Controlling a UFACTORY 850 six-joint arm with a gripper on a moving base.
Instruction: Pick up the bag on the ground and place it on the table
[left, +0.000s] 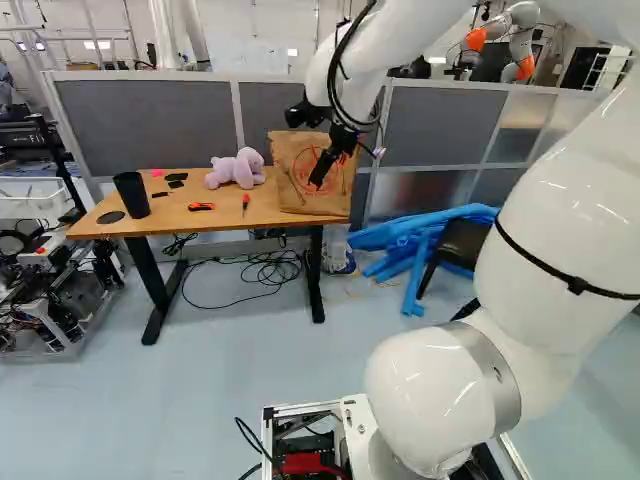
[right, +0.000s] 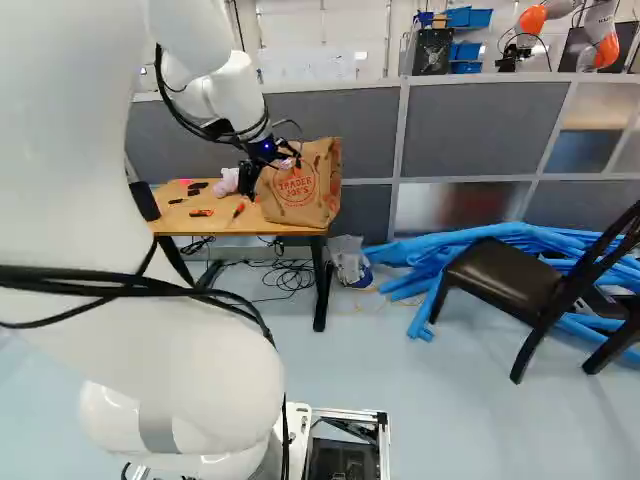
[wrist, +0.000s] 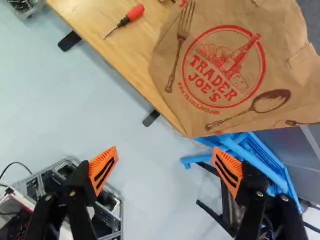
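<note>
The bag (wrist: 230, 75) stands on the worktop (left: 160, 222), at the end nearest the blue tubes (right: 500, 245). My fingers (wrist: 102, 169) are wide apart with nothing between them, and the bag lies ahead of them. I judge the placing done, leaving only the withdrawal. I'd want to keep the fingers spread and back straight off, slowly, before any sideways swing; a snag on the paper could drag the bag over the worktop's edge, since it sits close to that corner. I can't tell whether its base overhangs. Its face carries red lettering inside a round emblem, smaller red print beside that, and drawn cutlery.
</note>
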